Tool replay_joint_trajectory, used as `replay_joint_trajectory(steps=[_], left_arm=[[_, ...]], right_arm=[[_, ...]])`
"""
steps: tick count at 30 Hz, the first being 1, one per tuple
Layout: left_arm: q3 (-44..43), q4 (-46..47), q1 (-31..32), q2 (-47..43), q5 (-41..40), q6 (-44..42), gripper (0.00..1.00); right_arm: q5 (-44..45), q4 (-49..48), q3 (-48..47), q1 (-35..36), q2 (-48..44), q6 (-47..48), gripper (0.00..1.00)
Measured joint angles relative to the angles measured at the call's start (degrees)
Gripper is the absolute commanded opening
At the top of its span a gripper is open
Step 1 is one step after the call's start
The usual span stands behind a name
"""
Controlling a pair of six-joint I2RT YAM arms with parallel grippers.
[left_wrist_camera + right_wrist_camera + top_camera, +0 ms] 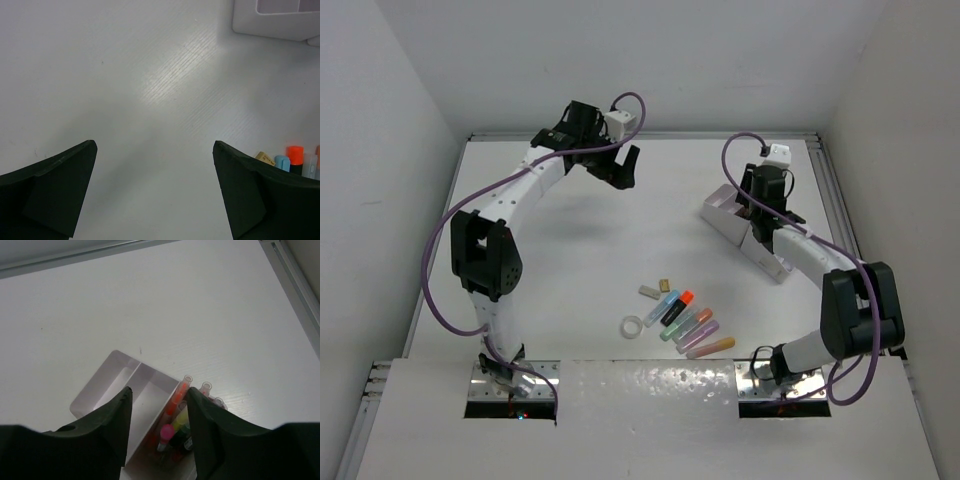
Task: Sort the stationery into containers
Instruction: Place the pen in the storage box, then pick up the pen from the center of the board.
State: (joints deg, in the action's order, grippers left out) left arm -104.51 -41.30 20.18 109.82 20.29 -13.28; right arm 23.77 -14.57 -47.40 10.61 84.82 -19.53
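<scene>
Hovering over the organizer (107, 377), the right gripper (159, 396) had its jaws parted, with nothing pinched between them. Coloured pens (176, 416) sat in a compartment beside two empty ones. The left gripper (154, 145) hung well to the left of the organizer, spread wide and empty above the bare desk (150, 75). Nearer the arm bases than the organizer lay a row of highlighters (687, 322). A clear tape ring (633, 326) and two beige erasers (650, 292) lay just beside them.
</scene>
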Motion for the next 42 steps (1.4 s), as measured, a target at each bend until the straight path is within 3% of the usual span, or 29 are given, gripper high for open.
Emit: replay_joint_trajectory(steps=[7,11,12,14,15,16,18,19,20,25,31,35,42], left_arm=[[0.0,-0.1,0.0,0.0,0.0,0.0,1.0],[0.0,-0.1,0.0,0.0,0.0,0.0,1.0],[0.0,-0.2,0.0,0.0,0.0,-0.1,1.0],[0.0,-0.3,-0.1,0.0,-0.2,-0.2,1.0],[0.0,-0.4,-0.1,0.0,-0.3,-0.3,1.0],[0.0,-0.5,-0.2,0.0,-0.3,-0.4,1.0],[0.0,-0.7,-0.5,0.0,-0.4,-0.4,1.0],[0.0,-0.8,-0.8,0.0,-0.4,-0.4,1.0],[0.0,-1.0,-1.1,0.0,-0.5,-0.4,1.0],[0.0,-1.6,-3.1,-0.3,-1.5,-0.7,1.0],[2.3,-1.8,-5.8,-4.2,-2.4,-1.2,1.0],[6.4,-1.1,-8.9,-8.5,-2.4,-0.1,1.0],[9.9,-0.5,-19.4,-12.9,-7.6,4.2,1.0]], right_arm=[[-0.5,0.1,0.5,0.0,-4.5,1.2,0.63],[-2.6,2.2,-0.3,0.6,-9.6,3.2,0.63],[-3.8,3.5,-0.9,0.9,-10.7,3.7,0.61],[-7.8,7.4,-2.8,1.6,-12.7,4.9,0.46],[-10.3,10.0,-3.9,2.0,-13.6,5.4,0.36],[-12.3,12.5,-5.0,2.5,-14.3,5.9,0.19],[-16.9,18.3,-6.9,3.7,-15.5,6.5,0.14],[-18.7,21.2,-7.5,4.8,-16.0,6.5,0.16],[-20.3,24.1,-7.7,6.2,-16.3,6.6,0.26],[-22.4,37.4,-7.4,16.5,-15.6,2.4,0.43],[-14.6,40.8,-3.1,24.4,-15.3,-14.1,0.41],[-6.9,44.8,-3.7,28.0,-12.9,-26.9,0.46],[-1.1,50.8,-4.6,30.9,-9.6,-39.2,0.53]])
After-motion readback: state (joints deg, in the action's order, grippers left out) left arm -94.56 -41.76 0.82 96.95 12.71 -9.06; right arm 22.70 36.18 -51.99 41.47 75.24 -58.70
